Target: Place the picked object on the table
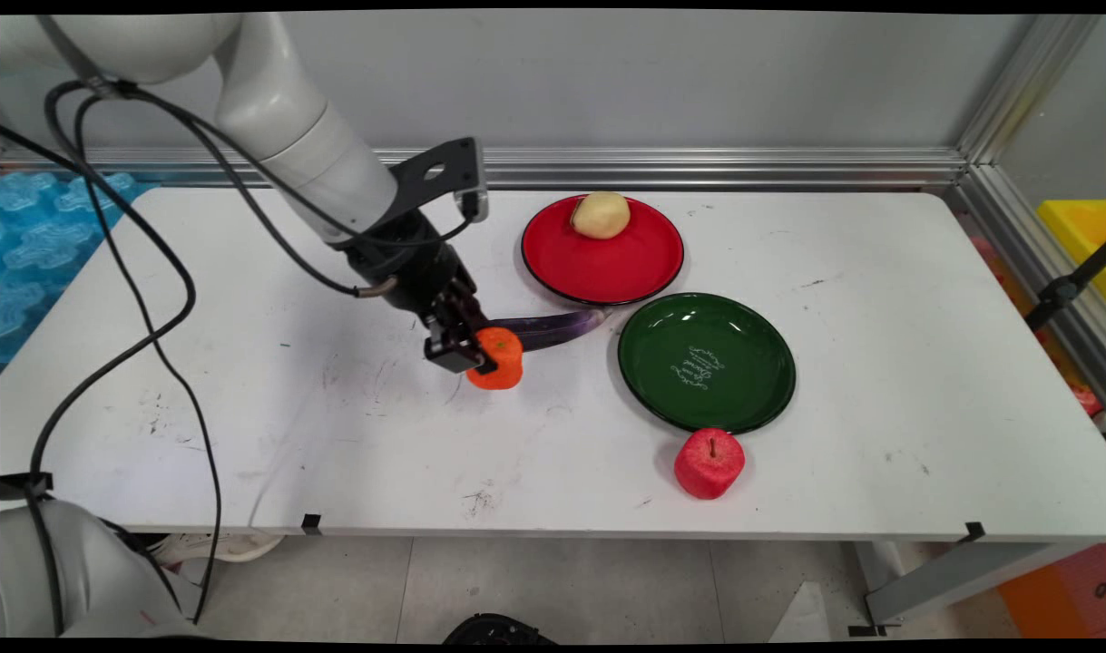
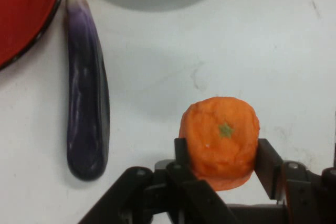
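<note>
1. White and a bit scuffed, the bench (image 1: 335,435) runs across the room, with a grey wall behind it.
2. Over it, the black claw (image 1: 469,349) is raised, well above the bench top, and it is clenched on an orange (image 1: 500,359).
3. In the hand view, one finger (image 2: 182,153) presses on one side of the orange (image 2: 220,148) and the other finger presses on the other side. The little green star on top of the fruit faces the camera.
4. The orange is lifted well off the bench.
5. A long purple eggplant (image 1: 553,326) lies on the bench lower than the orange, on the far side of it. The two look close, but the hand view shows a gap of bare bench between them.
6. The thin tip of the eggplant (image 2: 86,103) points at a red plate (image 1: 607,272) and comes right up to its rim.
7. A pale potato (image 1: 600,215) sits on the red plate, near its far edge.
8. A green plate (image 1: 707,363) sits near the red one, toward the front. It has nothing on it, only white writing in the middle.
9. A red apple (image 1: 709,463) stands on the bench just beside the green plate's front rim.
10. Nothing stands between the orange and the green plate, only bare bench.
</note>
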`<state>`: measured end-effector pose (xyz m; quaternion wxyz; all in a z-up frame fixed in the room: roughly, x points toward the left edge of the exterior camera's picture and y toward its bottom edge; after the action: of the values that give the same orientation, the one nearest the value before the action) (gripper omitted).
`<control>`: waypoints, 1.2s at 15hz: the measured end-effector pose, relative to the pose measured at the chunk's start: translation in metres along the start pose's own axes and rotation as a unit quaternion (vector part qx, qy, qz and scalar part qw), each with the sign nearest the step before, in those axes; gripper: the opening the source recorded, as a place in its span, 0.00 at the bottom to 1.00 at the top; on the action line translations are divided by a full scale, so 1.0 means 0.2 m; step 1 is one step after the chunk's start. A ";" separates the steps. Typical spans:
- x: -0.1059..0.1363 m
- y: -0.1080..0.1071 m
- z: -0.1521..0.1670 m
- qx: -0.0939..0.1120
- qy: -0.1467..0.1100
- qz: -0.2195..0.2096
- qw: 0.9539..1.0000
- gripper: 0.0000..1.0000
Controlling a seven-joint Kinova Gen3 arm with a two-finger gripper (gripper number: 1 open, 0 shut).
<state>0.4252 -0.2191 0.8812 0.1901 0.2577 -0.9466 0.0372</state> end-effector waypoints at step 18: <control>-0.19 -0.04 0.05 0.025 -0.004 -0.006 1.000 0.00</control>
<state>0.4560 -0.2089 0.8569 0.1804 0.2685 -0.9444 0.0583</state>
